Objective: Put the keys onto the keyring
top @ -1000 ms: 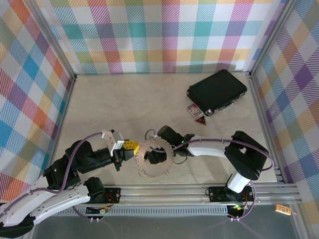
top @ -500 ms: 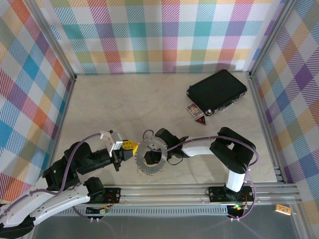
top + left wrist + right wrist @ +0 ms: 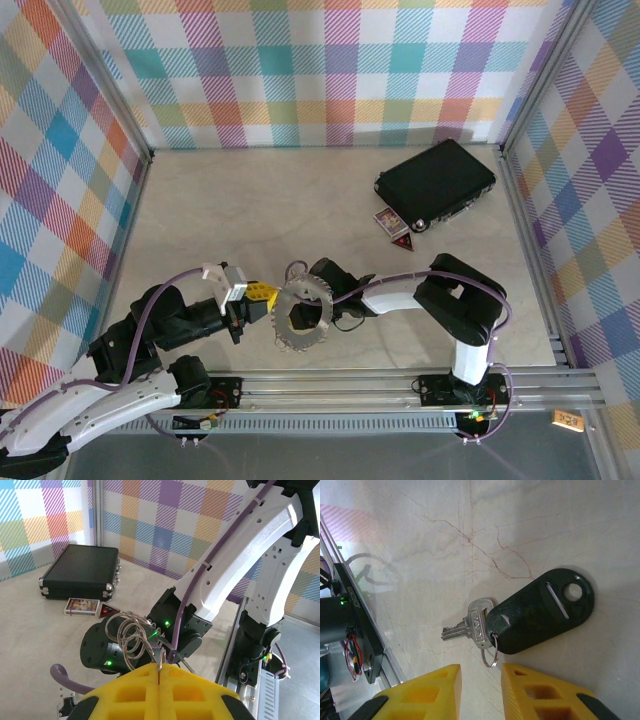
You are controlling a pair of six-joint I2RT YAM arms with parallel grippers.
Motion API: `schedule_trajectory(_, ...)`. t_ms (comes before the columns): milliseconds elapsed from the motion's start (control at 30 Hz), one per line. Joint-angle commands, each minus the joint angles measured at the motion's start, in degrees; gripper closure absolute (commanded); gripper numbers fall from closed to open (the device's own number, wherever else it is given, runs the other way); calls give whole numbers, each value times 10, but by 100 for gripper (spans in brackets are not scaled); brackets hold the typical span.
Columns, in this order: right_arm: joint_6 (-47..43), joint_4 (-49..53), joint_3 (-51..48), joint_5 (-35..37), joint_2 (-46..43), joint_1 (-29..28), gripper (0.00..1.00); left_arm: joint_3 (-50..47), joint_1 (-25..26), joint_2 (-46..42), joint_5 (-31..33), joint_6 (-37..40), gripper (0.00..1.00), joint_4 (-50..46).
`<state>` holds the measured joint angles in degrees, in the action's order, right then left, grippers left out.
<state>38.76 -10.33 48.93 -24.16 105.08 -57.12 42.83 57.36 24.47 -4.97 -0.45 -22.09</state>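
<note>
My left gripper (image 3: 159,667) is shut on the keyring (image 3: 127,632), a bunch of thin silver wire loops that stands up from between its yellow fingertips. From above, that left gripper (image 3: 260,294) sits at the near left of the table, next to a round toothed silvery shape (image 3: 300,318) by the right wrist. The key (image 3: 474,622), silver with a black plastic tag (image 3: 542,611) and a small split ring (image 3: 490,656), lies flat on the marble table. My right gripper (image 3: 481,674) hangs open just short of that split ring, nothing between its fingers.
A black rectangular case (image 3: 435,183) lies at the back right, with a small card box (image 3: 388,220) and a red triangle (image 3: 402,241) in front of it. The aluminium rail (image 3: 400,385) runs along the near edge. Checked walls close in three sides.
The right arm's elbow has swung left and its wrist, with the toothed shape, has slid slightly left toward the left gripper. The left arm has stayed put.
</note>
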Motion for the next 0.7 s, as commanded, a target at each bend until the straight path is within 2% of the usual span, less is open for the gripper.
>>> schedule_trajectory(0,3,-21,15,1,26,-8,74,-2,5,-4,7,-2,100,30)
schedule_trajectory(667,12,-33,15,11,33,-9,91,-4,4,-12,9,-4,100,27)
